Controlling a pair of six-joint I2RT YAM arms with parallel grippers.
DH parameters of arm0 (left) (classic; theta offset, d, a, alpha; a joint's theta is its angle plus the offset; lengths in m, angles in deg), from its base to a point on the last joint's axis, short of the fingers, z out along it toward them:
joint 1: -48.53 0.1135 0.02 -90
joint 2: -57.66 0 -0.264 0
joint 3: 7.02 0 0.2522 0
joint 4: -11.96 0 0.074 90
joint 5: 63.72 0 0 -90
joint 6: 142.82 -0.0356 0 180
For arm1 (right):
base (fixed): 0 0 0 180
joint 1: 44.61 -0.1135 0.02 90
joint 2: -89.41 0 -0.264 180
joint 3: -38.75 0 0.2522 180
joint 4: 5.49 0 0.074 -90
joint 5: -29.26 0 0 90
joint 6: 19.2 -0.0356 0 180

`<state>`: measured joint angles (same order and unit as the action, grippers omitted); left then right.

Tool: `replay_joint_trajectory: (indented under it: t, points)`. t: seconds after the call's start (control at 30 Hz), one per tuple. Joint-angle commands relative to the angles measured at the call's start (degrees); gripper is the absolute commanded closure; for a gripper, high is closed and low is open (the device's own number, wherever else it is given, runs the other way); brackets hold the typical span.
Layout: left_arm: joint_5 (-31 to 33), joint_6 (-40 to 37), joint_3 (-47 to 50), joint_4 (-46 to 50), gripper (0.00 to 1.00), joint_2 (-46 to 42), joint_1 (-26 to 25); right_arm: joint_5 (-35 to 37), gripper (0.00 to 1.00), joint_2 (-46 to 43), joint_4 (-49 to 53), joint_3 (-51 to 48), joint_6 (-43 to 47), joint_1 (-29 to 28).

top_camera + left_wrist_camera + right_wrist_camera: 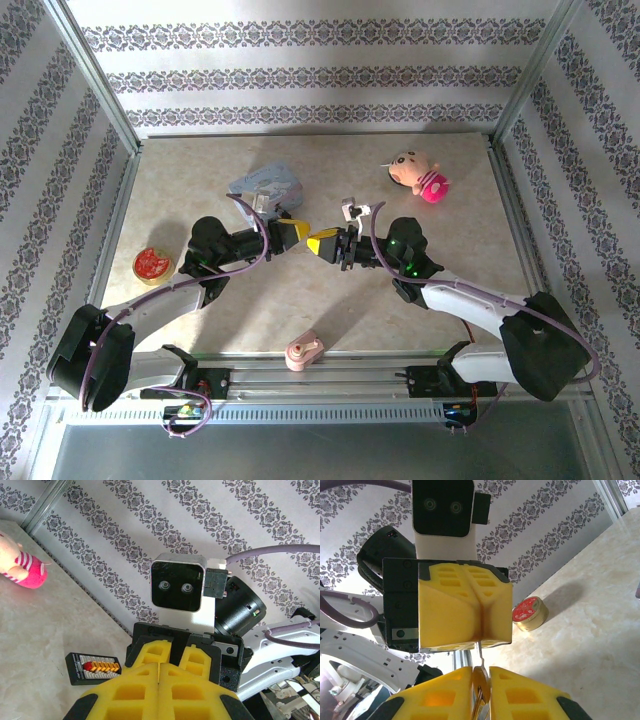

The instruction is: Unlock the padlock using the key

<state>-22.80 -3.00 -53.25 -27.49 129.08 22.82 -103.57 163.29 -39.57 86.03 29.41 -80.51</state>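
The right gripper (480,672) is holding its pads part open around the brass key (480,692), and the left gripper (480,639) is pressing its own pads tight together just left of it. With the tips meeting this closely, any sideways drift or twist is risking a bent key, or the key slipping in the foam. The padlock itself is lying near the front edge of the table, and from the left jaws a thin silvery sliver (480,649) is poking out toward the key
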Motion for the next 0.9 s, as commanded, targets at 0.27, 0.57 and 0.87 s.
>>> replay_joint_trajectory:
  t: [0.27,0.57,0.87]
  points:
    - [0.7,0.5,-0.5,-3.7,1.00,-0.5,1.4,-0.2,0.81,-0.5,-2.8,-0.1,-0.1,-0.7]
    - [1.6,0.8,-0.2,-4.0,1.00,-0.2,1.4,-0.7,0.94,-1.1,-2.4,-0.2,0.0,-0.6]
    - [7.5,1.8,0.6,-1.4,0.40,-1.5,2.2,4.8,1.00,-2.8,4.4,-1.2,0.9,0.3]
